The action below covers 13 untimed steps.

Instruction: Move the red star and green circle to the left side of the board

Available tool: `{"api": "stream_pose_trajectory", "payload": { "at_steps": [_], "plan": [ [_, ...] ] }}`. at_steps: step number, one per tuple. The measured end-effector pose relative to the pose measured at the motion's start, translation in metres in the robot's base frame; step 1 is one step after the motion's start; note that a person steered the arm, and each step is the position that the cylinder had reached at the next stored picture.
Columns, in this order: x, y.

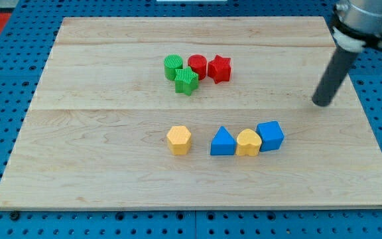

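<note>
Rod only, no jaws: my tip (pixel 322 103) rests far right of the red star (pixel 219 69) and green circle (pixel 173 66), placed to push them left.

My rod runs out of the frame at the view's top right, so only its lower stretch down to my tip (pixel 323 103) shows; the grey collar above it is cut by the top and right edges. To the tip's left, in the upper cluster, the green star (pixel 186 81) overlaps the lower edge of the green circle (pixel 173 66) and part of the red cylinder (pixel 197 66), so I cannot tell whether those three touch. Below and left of the tip, the yellow block (pixel 248 143) covers the near edges of the blue triangle (pixel 223 142) and blue cube (pixel 270 135); its exact shape is unclear.
</note>
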State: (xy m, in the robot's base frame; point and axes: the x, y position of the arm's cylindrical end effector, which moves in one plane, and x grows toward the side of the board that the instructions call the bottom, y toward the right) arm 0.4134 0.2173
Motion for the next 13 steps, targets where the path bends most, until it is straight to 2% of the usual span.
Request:
{"api": "stream_pose_trajectory", "payload": {
  "at_steps": [2,5,7,9,10,12,13],
  "plan": [
    [-0.05,-0.011],
    [-0.063,-0.108],
    [-0.062,-0.243],
    [-0.042,-0.316],
    [-0.075,-0.317],
    [-0.132,-0.375],
    [-0.149,-0.383]
  ]
}}
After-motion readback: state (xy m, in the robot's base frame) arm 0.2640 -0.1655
